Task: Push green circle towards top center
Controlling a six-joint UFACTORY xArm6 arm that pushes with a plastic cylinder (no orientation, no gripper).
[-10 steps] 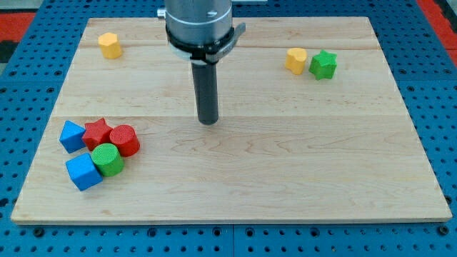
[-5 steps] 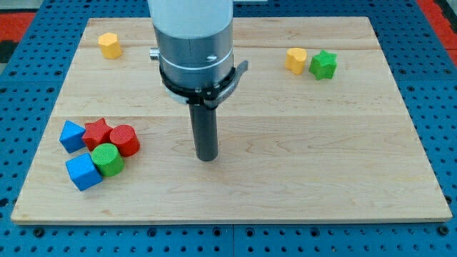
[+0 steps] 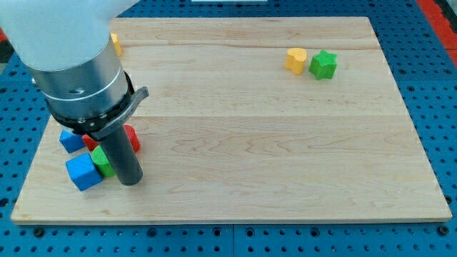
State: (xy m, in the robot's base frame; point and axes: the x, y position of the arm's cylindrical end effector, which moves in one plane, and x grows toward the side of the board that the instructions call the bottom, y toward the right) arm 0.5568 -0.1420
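The green circle (image 3: 102,161) lies at the view's lower left in a tight cluster of blocks, mostly hidden behind the rod. My tip (image 3: 130,182) rests on the board right beside it, at its lower right, touching or nearly touching it. A blue cube (image 3: 81,171) sits against the green circle's left. A red cylinder (image 3: 132,138), a red star (image 3: 90,142) and a second blue block (image 3: 69,140) sit just above, partly hidden by the arm.
A yellow block (image 3: 115,43) peeks out at the view's top left behind the arm. A yellow heart (image 3: 295,60) and a green star (image 3: 323,64) sit together at the top right. The wooden board (image 3: 285,157) lies on a blue pegboard.
The arm has swept from the board's middle down and to the left, and my tip now stands at the green circle's lower right. The blocks have not visibly moved.
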